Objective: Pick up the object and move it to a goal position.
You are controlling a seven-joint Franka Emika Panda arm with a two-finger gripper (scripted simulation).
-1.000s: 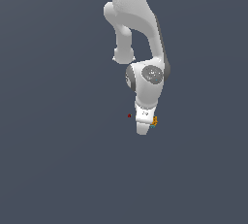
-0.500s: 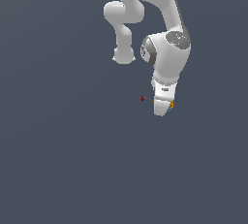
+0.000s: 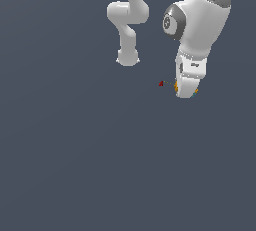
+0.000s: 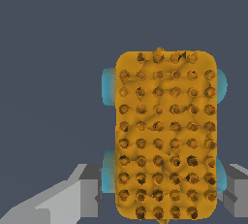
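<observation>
The object (image 4: 164, 136) is an oblong orange block with dark speckles and cyan edges; it fills the wrist view, held between the grey fingers (image 4: 87, 194). In the exterior view only slivers of the object (image 3: 195, 91) peek out at the tip of my white gripper (image 3: 185, 92), which is shut on it and hangs in the air. A tiny dark red dot (image 3: 161, 83) floats just toward the exterior view's left of the gripper, at about the same height.
The white arm (image 3: 197, 22) reaches down from the top of the exterior view, its base column (image 3: 127, 35) standing behind. A plain dark grey floor (image 3: 75, 165) lies all around.
The arm has carried the object up and toward the exterior view's right. The gripper has stayed shut on it, and the red dot keeps close beside the gripper.
</observation>
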